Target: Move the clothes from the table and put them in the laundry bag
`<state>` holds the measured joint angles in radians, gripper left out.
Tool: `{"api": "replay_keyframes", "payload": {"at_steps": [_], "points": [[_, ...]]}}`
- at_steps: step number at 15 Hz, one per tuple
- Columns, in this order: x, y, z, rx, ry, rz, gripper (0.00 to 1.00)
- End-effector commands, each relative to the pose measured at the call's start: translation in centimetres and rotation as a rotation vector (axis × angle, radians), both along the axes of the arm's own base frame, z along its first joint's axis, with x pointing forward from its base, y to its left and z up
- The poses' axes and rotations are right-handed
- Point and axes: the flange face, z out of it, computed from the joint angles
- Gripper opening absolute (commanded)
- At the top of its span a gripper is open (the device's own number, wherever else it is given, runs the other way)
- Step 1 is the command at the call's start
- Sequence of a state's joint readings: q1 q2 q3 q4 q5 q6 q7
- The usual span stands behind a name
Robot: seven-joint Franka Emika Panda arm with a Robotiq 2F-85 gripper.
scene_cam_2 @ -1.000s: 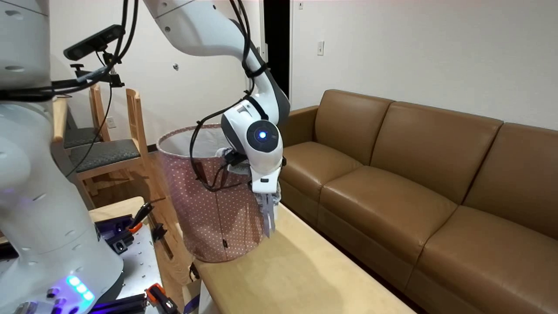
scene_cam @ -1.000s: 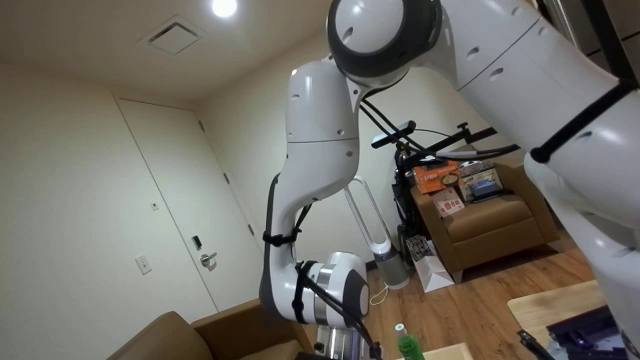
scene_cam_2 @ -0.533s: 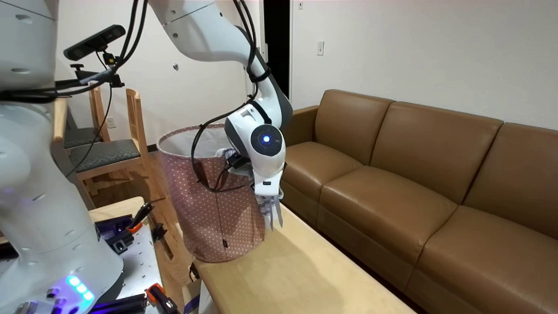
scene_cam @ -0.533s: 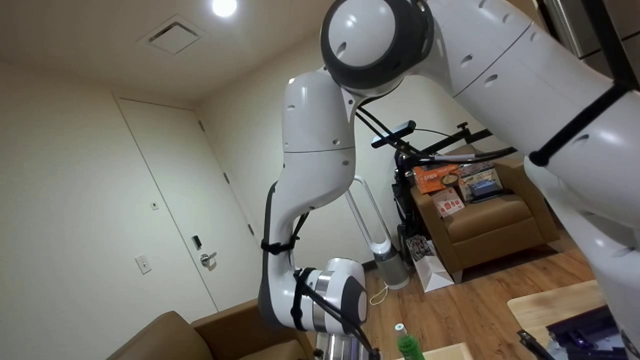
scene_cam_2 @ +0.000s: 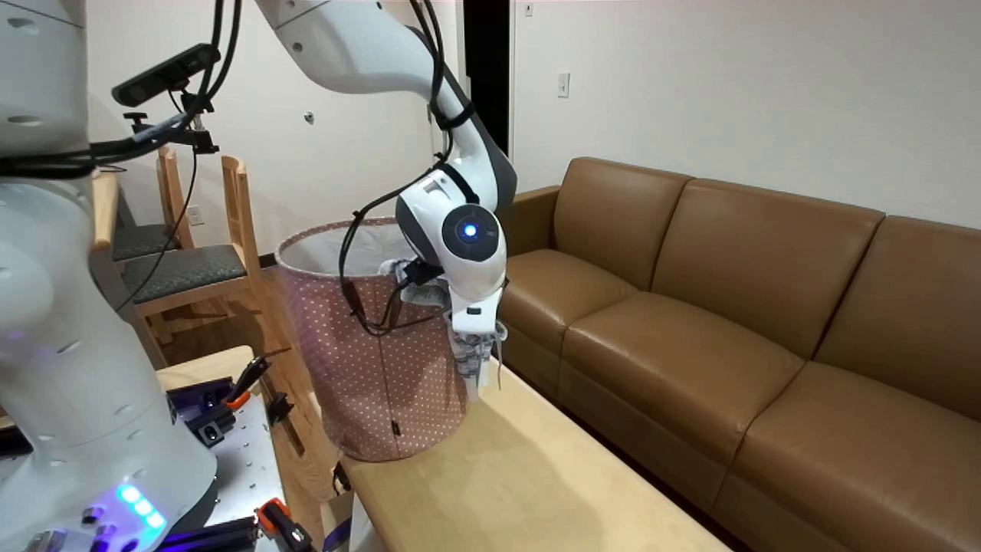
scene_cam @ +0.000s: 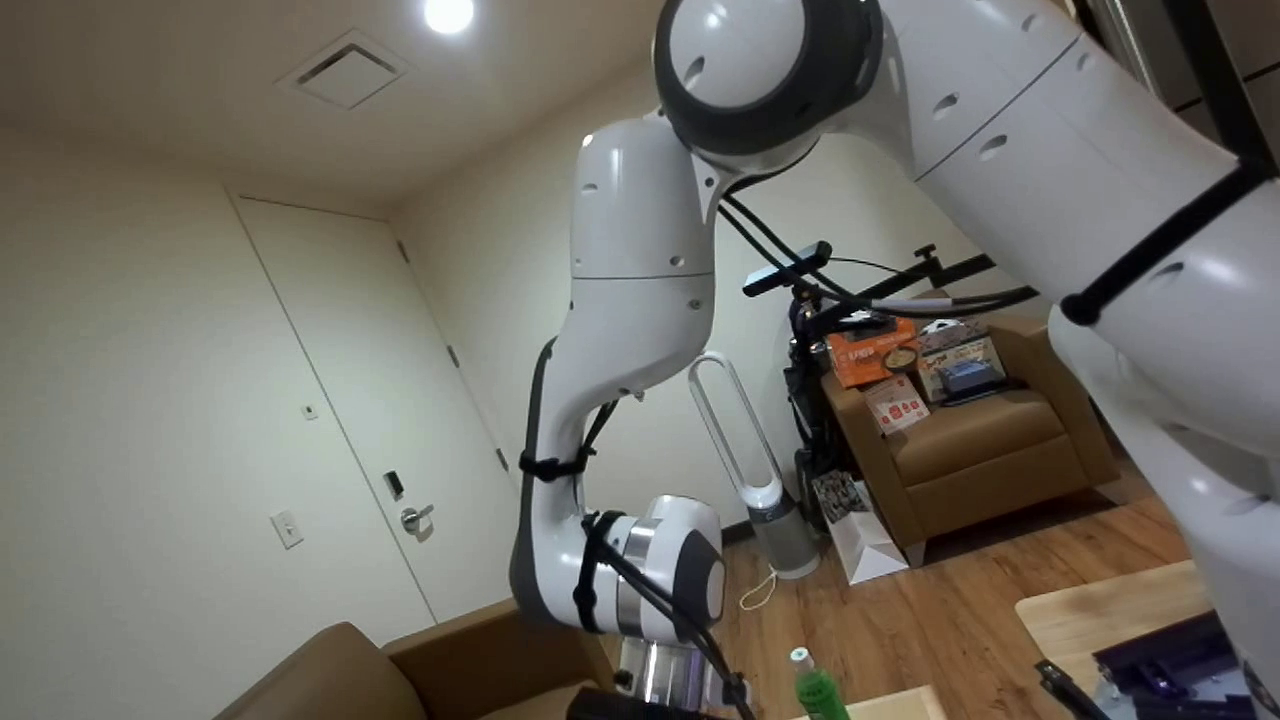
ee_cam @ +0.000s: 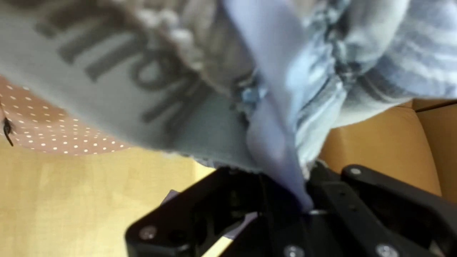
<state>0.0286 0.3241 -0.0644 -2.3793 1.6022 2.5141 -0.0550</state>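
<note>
One bunched bundle of grey, white and pale-blue clothing (scene_cam_2: 469, 356) hangs just to the right of the tall cylindrical pink laundry bag with white dots (scene_cam_2: 349, 360) in an exterior view, and the coming move turns on that side-by-side placing. The bag stands upright at the far end of the pale wooden tabletop (scene_cam_2: 529, 475), its white-lined mouth open upward and higher than the hanging end of the cloth. In the wrist view the black pincer (ee_cam: 285, 178) is closed down narrow, and a lavender strip (ee_cam: 275, 142), seemingly part of the bundle, runs in between its jaws, so it reads as gripping the fabric. The rest of the cloth is bunched loosely around the pincer, its longer run pointing downward beside the bag's right side, with the brown sofa (scene_cam_2: 690, 330) farther right.

Some of it also seems to lie across the near right part of the rim; the robot's white wrist (scene_cam_2: 469, 264) hides whether it is caught there. The move likely calls for a lift first, until the dangling end clears the rim, then a carry left over the mouth. Going left too low would press the bundle against the bag and could shove or tip it.
</note>
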Motion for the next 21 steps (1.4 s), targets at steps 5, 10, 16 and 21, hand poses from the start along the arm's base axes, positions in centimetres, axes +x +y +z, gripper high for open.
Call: {"api": "replay_keyframes", "payload": {"at_steps": [5, 10, 16, 21], "points": [[-2.2, 1.6, 14.8, -0.098, -0.238, -0.048, 0.06], [-5.6, 8.0, 23.5, -0.243, -0.445, 0.021, 0.06], [-12.4, 22.3, 25.0, -0.438, -0.588, 0.325, 0.06], [-15.0, 27.6, 16.1, -0.531, -0.419, 0.531, 0.06]]}}
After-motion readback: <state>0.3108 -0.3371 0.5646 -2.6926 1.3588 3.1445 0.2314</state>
